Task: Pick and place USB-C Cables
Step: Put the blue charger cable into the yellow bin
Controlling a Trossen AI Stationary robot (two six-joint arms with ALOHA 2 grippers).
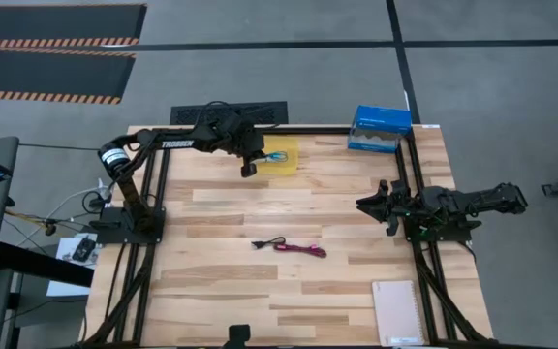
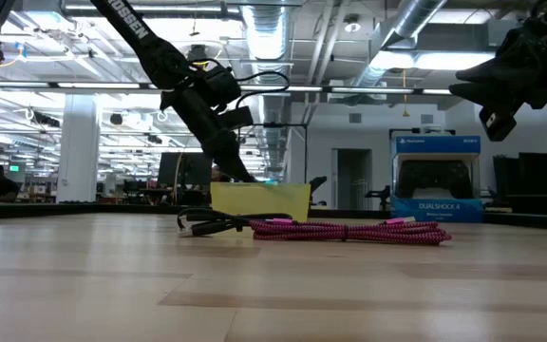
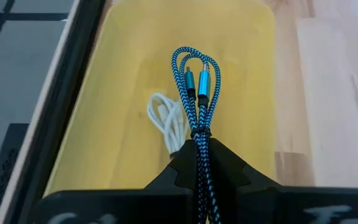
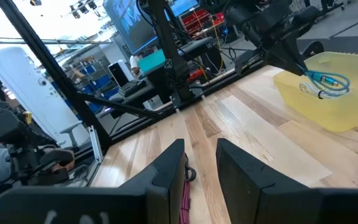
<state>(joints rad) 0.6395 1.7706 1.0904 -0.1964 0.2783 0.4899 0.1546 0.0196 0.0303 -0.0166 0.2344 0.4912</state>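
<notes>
My left gripper [image 3: 201, 155] is shut on the teal cable [image 3: 196, 81] and hovers over the yellow bin [image 1: 287, 165] at the table's far edge. The white cable [image 3: 166, 121] lies coiled on the bin's floor. The black cable [image 1: 267, 243] and the magenta-red cable [image 1: 303, 250] lie end to end on the wood near the table's middle, also seen as black cable [image 2: 212, 224] and magenta-red cable [image 2: 349, 231]. My right gripper [image 4: 201, 168] is open and raised at the table's right side [image 1: 381, 206], touching nothing. My left gripper pinches the teal cable's bundled strands [image 3: 200, 146] between its two fingers, which lie along the cable. The looped end with both plugs [image 3: 196, 78] sticks out past the fingertips. The cable is lifted clear, held above the bin's inside [image 4: 325, 82].
A blue box [image 1: 380, 128] stands at the far right corner, right of the bin. A pale notebook [image 1: 398, 312] lies at the near right edge. A black frame [image 1: 163, 194] runs along the table's sides. Bare wood lies between the bin and the two cables.
</notes>
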